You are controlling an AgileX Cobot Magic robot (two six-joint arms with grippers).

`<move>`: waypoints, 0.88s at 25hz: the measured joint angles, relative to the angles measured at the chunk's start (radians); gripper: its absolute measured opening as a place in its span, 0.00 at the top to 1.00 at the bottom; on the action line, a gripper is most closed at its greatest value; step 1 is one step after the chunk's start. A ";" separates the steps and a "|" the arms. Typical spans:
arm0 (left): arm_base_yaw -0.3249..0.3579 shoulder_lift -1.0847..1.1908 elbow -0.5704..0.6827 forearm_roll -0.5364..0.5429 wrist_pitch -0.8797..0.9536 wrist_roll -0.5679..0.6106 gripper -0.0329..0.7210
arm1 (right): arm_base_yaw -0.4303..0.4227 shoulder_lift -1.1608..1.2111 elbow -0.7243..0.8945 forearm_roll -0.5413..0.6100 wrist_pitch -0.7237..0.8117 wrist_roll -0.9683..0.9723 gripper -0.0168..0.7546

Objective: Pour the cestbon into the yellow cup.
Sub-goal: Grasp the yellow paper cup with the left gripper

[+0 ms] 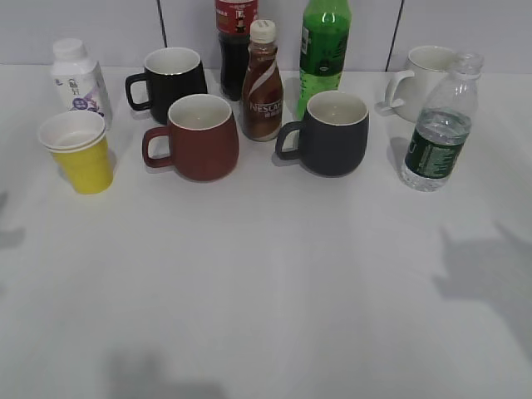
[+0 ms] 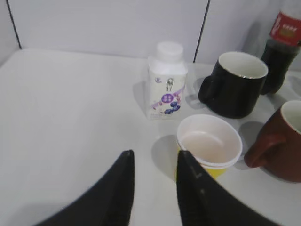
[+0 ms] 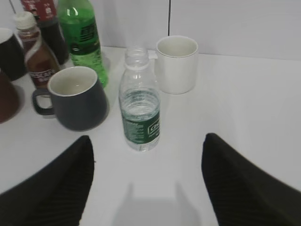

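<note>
White table (image 1: 266, 299): clear plastic water bottle with dark green label (image 1: 438, 125) upright far right, near white mug (image 1: 424, 79); uncapped. Small yellow paper cup (image 1: 79, 154) far left, just in front of small white bottle (image 1: 76, 79). Right gripper (image 3: 148, 179) spread wide, bottle ahead, untouched. Left gripper (image 2: 155, 162) narrowly parted, empty, one finger overlapping cup's edge.

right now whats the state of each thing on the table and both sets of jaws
cestbon: upright, uncapped, part full
yellow cup: upright, empty
red mug: upright, empty
dark grey mug: upright, empty
black mug: upright
white mug: upright, empty
Nescafe bottle: upright, capped
white bottle: upright, capped
left gripper: jaws slightly parted, holding nothing
right gripper: jaws wide open
</note>
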 joint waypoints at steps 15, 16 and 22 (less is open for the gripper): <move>-0.303 0.357 0.042 -0.078 -0.251 0.000 0.34 | 0.031 0.429 0.001 -0.002 -0.338 0.000 0.29; -0.306 0.362 0.068 -0.080 -0.286 0.000 0.33 | 0.040 0.434 0.001 -0.002 -0.344 0.000 0.29; -0.306 0.449 0.194 -0.058 -0.584 0.000 0.32 | 0.067 0.477 0.001 -0.002 -0.382 0.000 0.29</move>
